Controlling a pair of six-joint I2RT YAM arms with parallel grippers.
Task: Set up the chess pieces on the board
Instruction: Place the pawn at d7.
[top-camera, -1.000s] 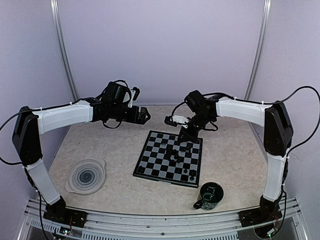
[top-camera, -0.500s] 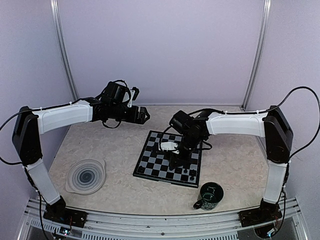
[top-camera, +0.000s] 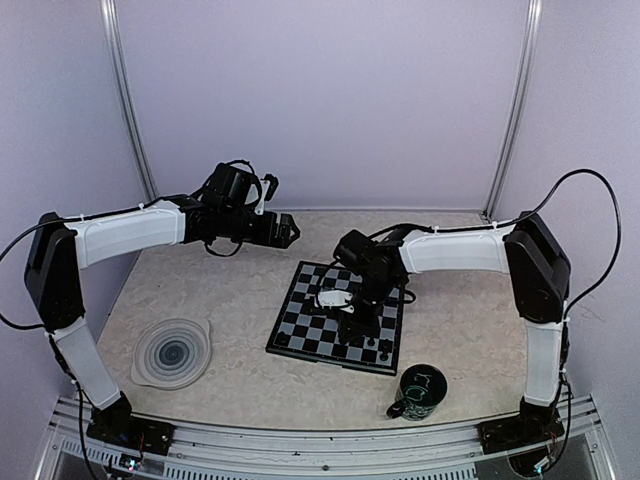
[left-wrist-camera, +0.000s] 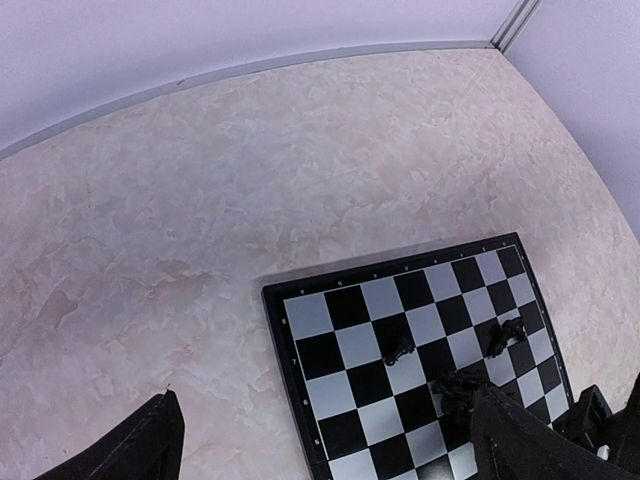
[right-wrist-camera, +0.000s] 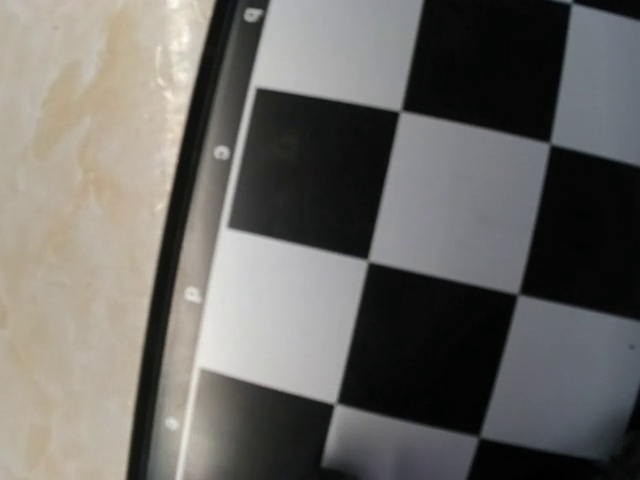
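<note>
The chessboard (top-camera: 310, 318) lies at the table's middle. Small black chess pieces stand near its front edge, one at the left (top-camera: 283, 338) and two at the right (top-camera: 385, 347). My right gripper (top-camera: 356, 324) points down, low over the board's middle, and hides the pieces there. Its wrist view shows only bare board squares (right-wrist-camera: 450, 200) from very close, with no piece and no clear fingers. My left gripper (top-camera: 287, 230) hovers beyond the board's far left corner, open and empty. Its wrist view shows the board (left-wrist-camera: 350, 345) with toppled pieces (left-wrist-camera: 400, 350).
A dark green mug (top-camera: 418, 392) stands in front of the board's near right corner. A round grey spiral plate (top-camera: 172, 352) lies at the front left. Purple walls close off the back and both sides.
My right arm has swung from the board's far edge toward me and come down low over the board's middle. The left arm has not moved.
</note>
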